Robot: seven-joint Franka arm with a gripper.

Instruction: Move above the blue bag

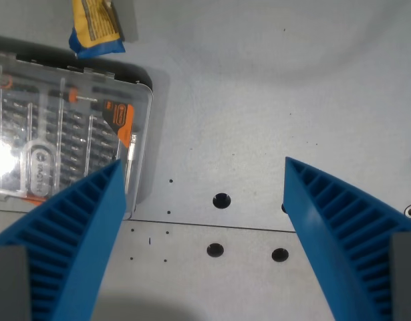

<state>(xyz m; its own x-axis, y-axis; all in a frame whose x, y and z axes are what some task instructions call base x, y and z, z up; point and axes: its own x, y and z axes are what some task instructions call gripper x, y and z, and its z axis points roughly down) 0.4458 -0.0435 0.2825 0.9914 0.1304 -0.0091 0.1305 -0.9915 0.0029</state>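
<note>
Wrist view inspected. The gripper [204,170] is released: its two blue ribbed fingers [78,234] stand wide apart at the lower corners of the frame, with nothing between them but bare surface. Below lies a grey metal table [258,100], marked with several small dark holes [221,200] and a thin seam running across the lower part of the view.

The blue bag [95,27], blue-edged with a yellow printed face, lies at the top edge toward the wrist view's left, partly cut off by the frame. It sits well apart from the gripper's centre, just beyond the far edge of a clear plastic case [65,127]. That case holds rows of screwdriver bits and an orange-and-black handle; it occupies the wrist view's left, and the left finger overlaps its near corner in the picture
</note>
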